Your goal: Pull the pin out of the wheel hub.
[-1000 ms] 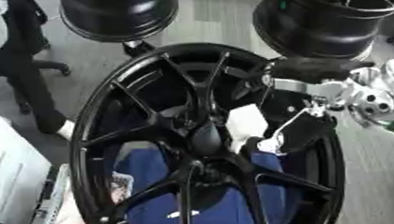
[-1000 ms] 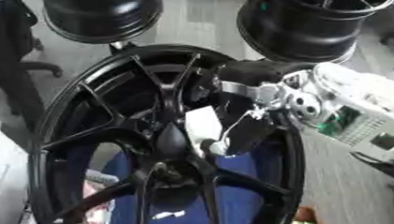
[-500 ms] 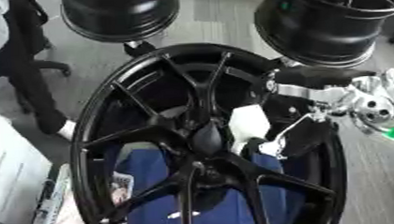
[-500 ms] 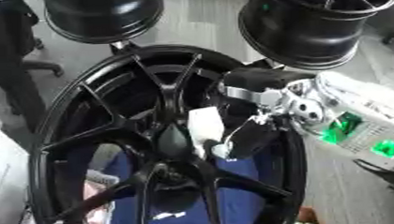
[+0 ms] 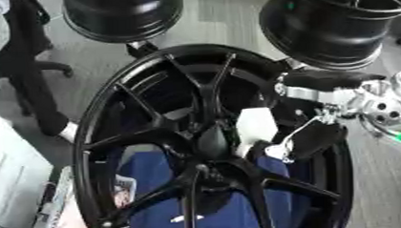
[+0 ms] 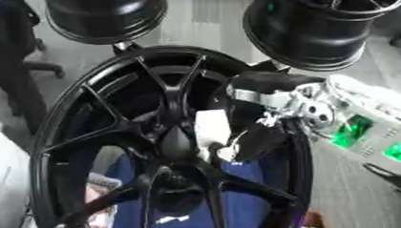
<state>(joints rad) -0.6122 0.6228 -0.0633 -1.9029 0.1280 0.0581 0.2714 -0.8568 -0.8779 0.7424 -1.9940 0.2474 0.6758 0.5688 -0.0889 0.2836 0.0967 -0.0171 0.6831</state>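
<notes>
A large black spoked wheel hub (image 5: 153,108) fills the middle of both views, with its centre boss (image 5: 211,140) just below the middle. A white block-shaped pin (image 5: 256,125) stands out just right of the boss. My right hand (image 5: 311,138) reaches in from the right over the rim, black with a silver wrist, its fingers curled at the pin's right side. The contact itself is partly hidden by the hand. My left hand shows in neither view.
Two more black wheels stand at the back, one at the upper left (image 5: 121,16) and one at the upper right (image 5: 339,27). A blue cloth (image 5: 215,206) lies under the spokes. A black chair (image 5: 27,69) stands at the left, and my right forearm shows green lights (image 6: 355,134) at the right.
The white pin, clearly visible a second ago, still stands out beside the boss. My right hand and wrist have drawn slightly to the right.
</notes>
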